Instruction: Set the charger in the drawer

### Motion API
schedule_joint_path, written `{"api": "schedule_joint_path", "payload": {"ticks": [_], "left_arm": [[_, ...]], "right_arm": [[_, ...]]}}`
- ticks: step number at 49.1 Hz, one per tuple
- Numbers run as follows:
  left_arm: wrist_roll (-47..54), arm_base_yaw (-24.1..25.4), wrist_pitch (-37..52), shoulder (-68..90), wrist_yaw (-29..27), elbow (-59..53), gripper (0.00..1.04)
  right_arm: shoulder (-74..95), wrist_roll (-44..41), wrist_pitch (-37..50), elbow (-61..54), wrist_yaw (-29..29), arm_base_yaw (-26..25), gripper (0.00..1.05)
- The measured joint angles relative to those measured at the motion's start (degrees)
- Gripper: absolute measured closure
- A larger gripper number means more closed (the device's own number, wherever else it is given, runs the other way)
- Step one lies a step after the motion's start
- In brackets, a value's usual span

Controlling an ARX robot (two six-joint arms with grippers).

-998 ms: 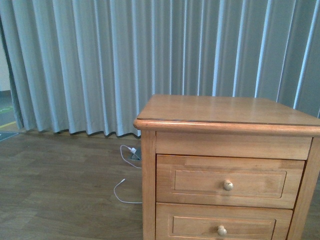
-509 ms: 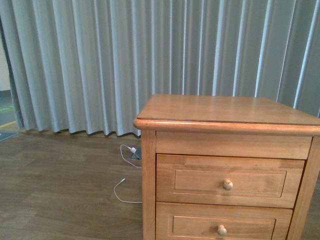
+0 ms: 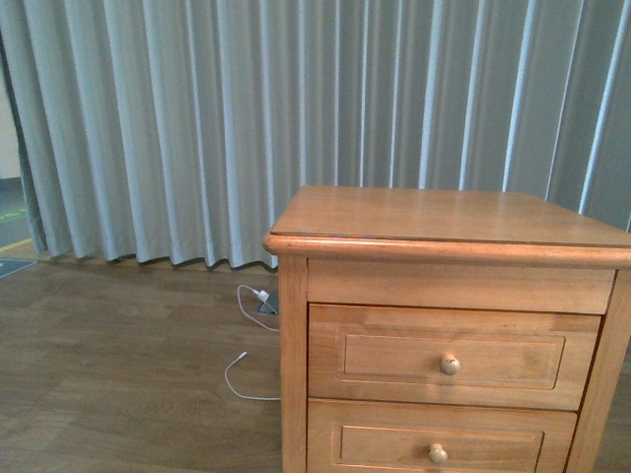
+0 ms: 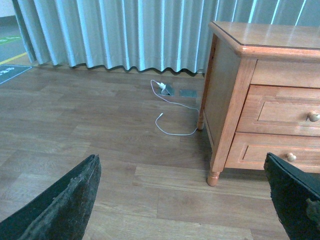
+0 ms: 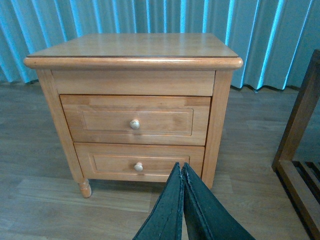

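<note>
Over on the far left the pale grey-blue curtain (image 3: 197,128) hangs in long pleats right down to the wood-plank floor (image 3: 108,365), and it runs on behind everything else in the room. On the floor near the curtain's hem a long thin white cable (image 3: 242,379) loops across the planks, its white charger (image 3: 262,296) lying beside a small grey plate set in the floor, just left of the nightstand's near left corner. The honey-coloured nightstand (image 3: 444,222) stands to the right of that, its top bare and glossy. Under the top rail sits the drawer (image 3: 454,357), pushed fully in, with a recessed panel and one round knob (image 3: 450,365) at the middle; the lower drawer (image 3: 439,439) beneath it is also pushed in, with a like knob. I can see the charger on the floor, not on the nightstand. From the left wrist the left gripper (image 4: 185,200) has its two dark fingers (image 4: 65,205) spread wide apart with nothing between them, hanging above the floor to the left of the nightstand. The right gripper (image 5: 182,200) faces the nightstand front, its fingers pressed together and holding nothing. Far right, a dark wooden frame (image 5: 300,140) stands on the floor
</note>
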Motion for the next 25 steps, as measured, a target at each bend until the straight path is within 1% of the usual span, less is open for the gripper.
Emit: {"api": "schedule_joint_path", "payload": {"ticks": [19, 20, 25], "left_arm": [[0.0, 0.0, 0.0, 0.0, 0.0, 0.0, 0.06], [0.0, 0.0, 0.0, 0.0, 0.0, 0.0, 0.06], [0.0, 0.0, 0.0, 0.0, 0.0, 0.0, 0.06]], "right_arm": [[0.0, -0.1, 0.0, 0.0, 0.0, 0.0, 1.02], [0.0, -0.1, 0.0, 0.0, 0.0, 0.0, 0.99], [0.0, -0.1, 0.0, 0.0, 0.0, 0.0, 0.73]]}}
